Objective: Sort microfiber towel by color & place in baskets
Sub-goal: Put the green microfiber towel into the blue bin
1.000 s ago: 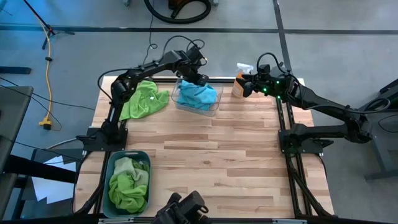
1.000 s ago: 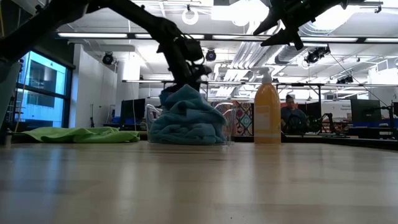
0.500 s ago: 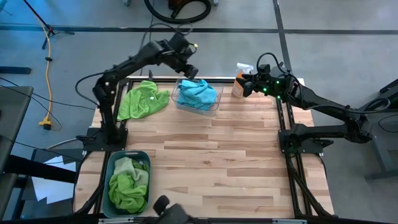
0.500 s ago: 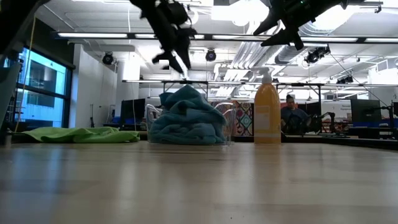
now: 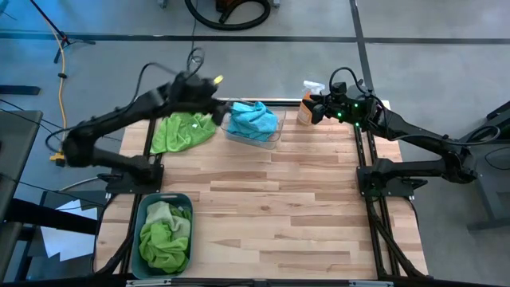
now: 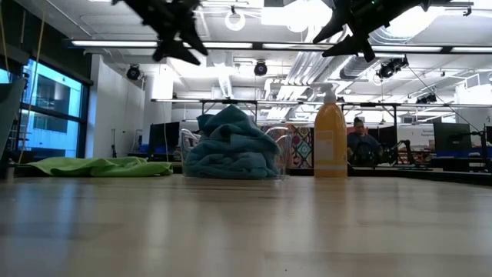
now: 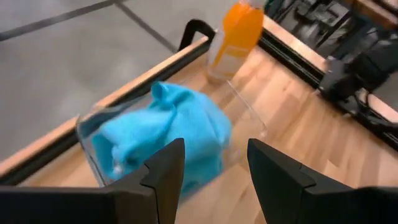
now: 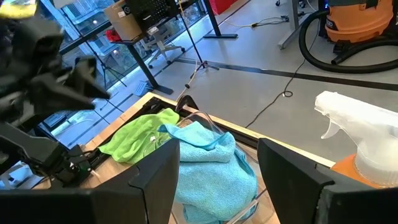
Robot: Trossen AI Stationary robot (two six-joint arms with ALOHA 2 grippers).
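with its jaws spread and nothing between them, the left gripper [image 5: 209, 89] hangs in the air above the far-left part of the table, over the gap btwn the loose green towel [image 5: 185, 131] and the clear basket [image 5: 271, 137]. the right gripper [image 5: 315, 108] waits up high by the far-right corner, fingers apart too, holding nothing, right next to the orange spray bottle [image 5: 307, 108].

the green towel lies flat and rumpled on the wood, just left of the clear basket, apart from it as far as the high view shows. judgement: it's light, soft, floppy, not fragile, w/ no stiff edge. best to pinch a raised fold near the middle so both fingers bite cloth; a corner grab would likely let it trail and drag. it'll sag and could snag a basket rim.

blue towel [image 7: 161, 140] is bunched in the clear basket, heaped above the rim. more green towels [image 5: 166, 233] fill the teal-grey basket [image 5: 141, 208] at the near-left corner, well apart from the loose one.

surface: pale wood planks [image 5: 303, 199], dark frame round the edge, smooth-looking, so cloth may slide. room beyond: grey floor, cables, an orange vacuum w/ hose [image 8: 348, 25], desks, ceiling lights, a seated person [image 6: 360, 142] far back.
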